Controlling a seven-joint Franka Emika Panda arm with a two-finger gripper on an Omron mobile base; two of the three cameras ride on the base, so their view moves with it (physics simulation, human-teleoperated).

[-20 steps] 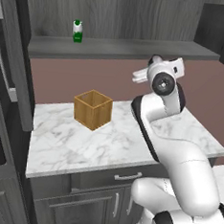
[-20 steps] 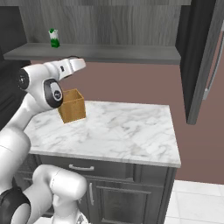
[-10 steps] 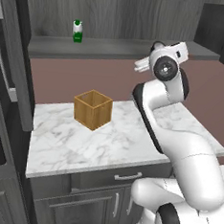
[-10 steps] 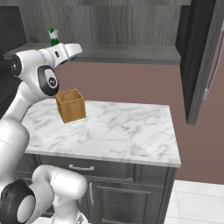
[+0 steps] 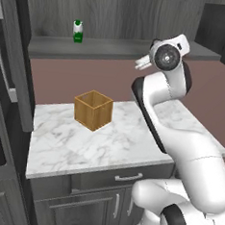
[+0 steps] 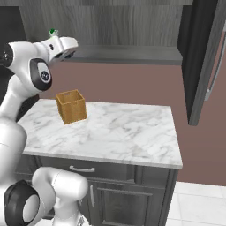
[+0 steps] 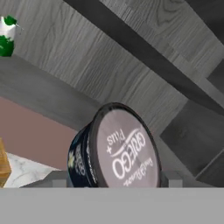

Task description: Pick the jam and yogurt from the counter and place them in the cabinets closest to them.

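Tool (image 7: 114, 186) clamped on yogurt tub (image 7: 114, 151), lid reads "GRIEGO Plus"; raised beside cabinets (image 7: 109, 61) shelf.

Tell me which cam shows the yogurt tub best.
Hand view: the yogurt sits close up in the claw, lid lettering facing the camera. In the left and right base views the arm's hand hides it.

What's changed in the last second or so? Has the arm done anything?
The arm has swung its hand up from beside the wooden box toward the cabinet shelf, carrying a dark tub between its jaws. The box and the green-and-white bottle on the shelf stayed put.
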